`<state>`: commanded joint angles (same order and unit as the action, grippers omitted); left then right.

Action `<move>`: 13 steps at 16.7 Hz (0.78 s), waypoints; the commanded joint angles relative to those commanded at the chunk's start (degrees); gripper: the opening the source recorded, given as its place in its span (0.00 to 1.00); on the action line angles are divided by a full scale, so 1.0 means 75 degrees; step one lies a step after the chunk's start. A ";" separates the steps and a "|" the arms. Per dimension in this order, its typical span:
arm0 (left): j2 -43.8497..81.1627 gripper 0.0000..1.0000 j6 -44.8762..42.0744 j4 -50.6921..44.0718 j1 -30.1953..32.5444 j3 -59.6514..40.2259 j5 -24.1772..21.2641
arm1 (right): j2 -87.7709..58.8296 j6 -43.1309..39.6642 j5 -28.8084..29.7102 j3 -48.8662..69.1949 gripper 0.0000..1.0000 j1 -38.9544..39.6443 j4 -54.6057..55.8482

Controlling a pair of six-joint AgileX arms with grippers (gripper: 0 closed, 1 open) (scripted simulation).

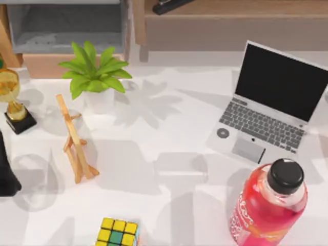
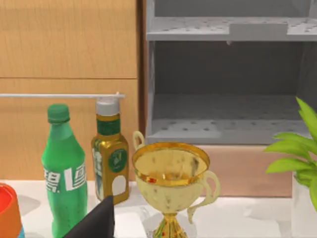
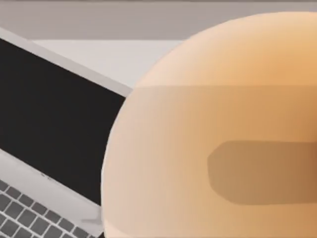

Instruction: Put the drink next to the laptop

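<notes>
Drink (image 3: 213, 144) looms right up against the right arm's camera, apparently carried though I cannot tell how that tool is set, with the laptop (image 3: 54, 119) just beyond it, so setting it on the counter (image 1: 154, 169) remains.
</notes>
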<state>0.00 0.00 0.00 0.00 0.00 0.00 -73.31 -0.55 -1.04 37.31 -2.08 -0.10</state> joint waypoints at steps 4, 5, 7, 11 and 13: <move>0.0000 1.00 0.0000 0.0000 0.0000 0.0000 0.0000 | 0.0025 -0.0270 -0.0284 0.0017 0.00 -0.0436 0.0236; 0.0000 1.00 0.0000 0.0000 0.0000 0.0000 0.0000 | 0.0025 -0.0270 -0.0284 0.0017 0.00 -0.0436 0.0236; 0.0000 1.00 0.0000 0.0000 0.0000 0.0000 0.0000 | 0.0025 -0.0270 -0.0284 0.0017 0.00 -0.0436 0.0236; 0.0000 1.00 0.0000 0.0000 0.0000 0.0000 0.0000 | 0.0036 -0.0175 -0.0281 -0.0012 0.00 -0.0424 0.0327; 0.0000 1.00 0.0000 0.0000 0.0000 0.0000 0.0000 | 0.0082 -0.0046 -0.0300 -0.0046 0.00 -0.0457 0.0527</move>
<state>0.00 0.00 0.00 0.00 0.00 0.00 -72.70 -0.89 -3.29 36.97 -5.51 3.85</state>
